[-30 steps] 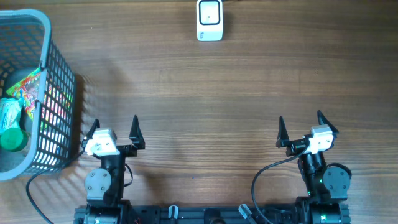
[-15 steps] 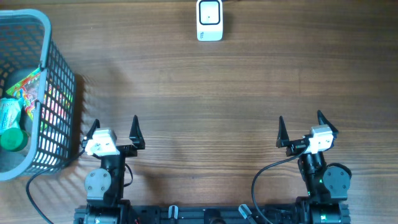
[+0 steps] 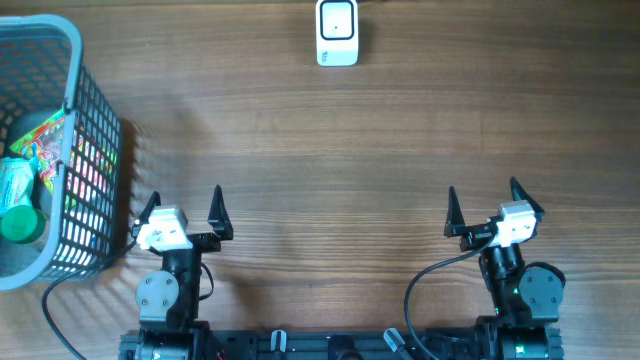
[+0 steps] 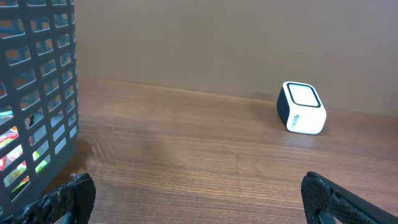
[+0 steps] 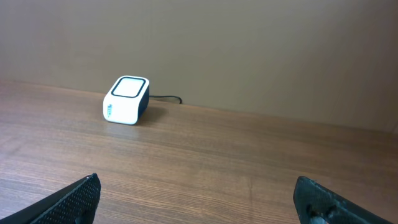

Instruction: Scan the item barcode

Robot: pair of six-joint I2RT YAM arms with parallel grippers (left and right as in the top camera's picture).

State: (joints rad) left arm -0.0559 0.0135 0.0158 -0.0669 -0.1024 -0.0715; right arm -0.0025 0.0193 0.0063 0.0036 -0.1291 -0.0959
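The barcode scanner (image 3: 337,32), a small white box with a dark side, stands at the far edge of the wooden table; it also shows in the left wrist view (image 4: 301,107) and the right wrist view (image 5: 127,100). Items lie in the grey mesh basket (image 3: 75,60) at the far left: a colourful packet (image 3: 45,140) and a green-capped bottle (image 3: 20,222). My left gripper (image 3: 186,195) stands open near the front edge, just right of the basket, holding nothing. Open and likewise holding nothing, my right gripper (image 3: 483,190) is at the front right.
The basket wall (image 4: 37,93) fills the left of the left wrist view, with colourful packets behind the mesh. A dark cable (image 5: 166,98) runs from the scanner toward the back wall. Bare wood lies between the grippers and the scanner.
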